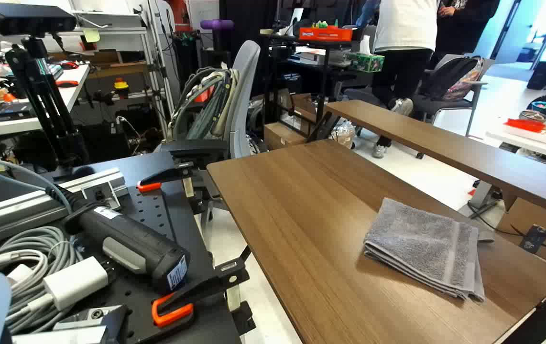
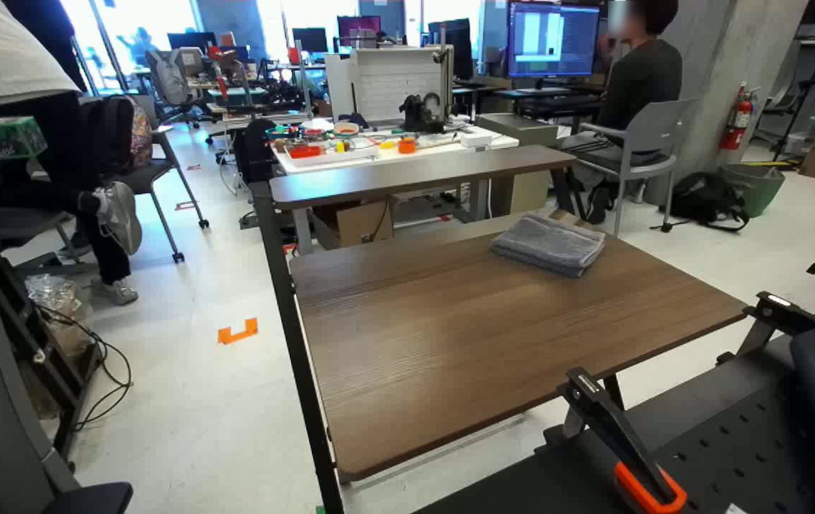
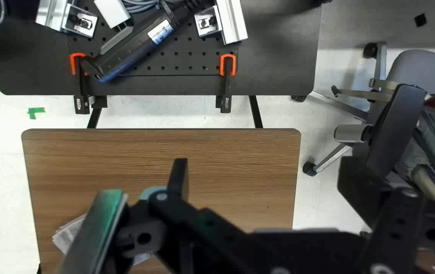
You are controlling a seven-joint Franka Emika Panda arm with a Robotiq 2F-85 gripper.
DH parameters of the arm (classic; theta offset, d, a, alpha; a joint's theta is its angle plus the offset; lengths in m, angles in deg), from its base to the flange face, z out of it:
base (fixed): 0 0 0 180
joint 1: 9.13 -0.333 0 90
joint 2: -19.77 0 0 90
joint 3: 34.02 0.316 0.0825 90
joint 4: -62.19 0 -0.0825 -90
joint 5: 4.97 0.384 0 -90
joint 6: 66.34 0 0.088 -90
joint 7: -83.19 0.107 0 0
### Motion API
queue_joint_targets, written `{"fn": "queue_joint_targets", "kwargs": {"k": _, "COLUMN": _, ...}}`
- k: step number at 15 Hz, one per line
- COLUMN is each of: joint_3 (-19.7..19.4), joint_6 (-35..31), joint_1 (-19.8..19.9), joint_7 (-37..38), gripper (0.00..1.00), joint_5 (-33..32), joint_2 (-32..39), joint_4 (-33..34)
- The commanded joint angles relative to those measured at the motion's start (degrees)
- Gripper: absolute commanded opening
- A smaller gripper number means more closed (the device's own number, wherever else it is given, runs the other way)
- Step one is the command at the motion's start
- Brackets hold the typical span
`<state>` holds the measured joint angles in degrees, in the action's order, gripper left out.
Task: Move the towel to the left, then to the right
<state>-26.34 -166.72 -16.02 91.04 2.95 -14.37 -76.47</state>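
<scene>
The towel [image 1: 421, 243] is a grey folded cloth. It lies flat in layers on the brown wooden table [image 1: 282, 205], towards the end away from the grey chair in an exterior view. It also lies near the far edge of the table in an exterior view [image 2: 549, 244]. In the wrist view a part of the towel [image 3: 67, 234] shows at the lower left, and the gripper's own body hides the rest. My gripper [image 3: 265, 173] shows only in the wrist view. Its fingers are wide apart with nothing between them, above the table and away from the towel.
A black bench [image 3: 278, 64] with orange-tipped clamps [image 3: 227, 65], a black handheld tool [image 3: 133, 43] and cables stands across a gap from the table. A raised wooden shelf [image 2: 422, 171] runs along the table's far side. A grey chair [image 1: 244, 95] stands near one corner.
</scene>
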Motion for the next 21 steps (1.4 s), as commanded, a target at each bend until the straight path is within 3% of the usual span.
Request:
{"fn": "queue_joint_targets", "kwargs": {"k": 1, "joint_3": 0.2, "joint_6": 0.1, "joint_1": 0.2, "joint_7": -0.1, "gripper": 1.00, "joint_5": 0.1, "joint_2": 0.0, "joint_4": 0.2}}
{"fn": "queue_joint_targets", "kwargs": {"k": 9, "joint_3": 0.2, "joint_6": 0.1, "joint_1": 0.2, "joint_7": -0.1, "gripper": 1.00, "joint_5": 0.1, "joint_2": 0.0, "joint_4": 0.2}}
{"fn": "queue_joint_targets", "kwargs": {"k": 12, "joint_3": 0.0, "joint_6": -3.3, "joint_1": 0.8, "joint_7": -0.5, "gripper": 1.00, "joint_5": -0.3, "joint_2": 2.6, "joint_4": 0.5}}
{"fn": "queue_joint_targets", "kwargs": {"k": 21, "joint_3": -3.0, "joint_6": -13.8, "joint_1": 5.9, "joint_7": 1.2, "gripper": 1.00, "joint_5": -4.3, "joint_2": 23.7, "joint_4": 7.3}}
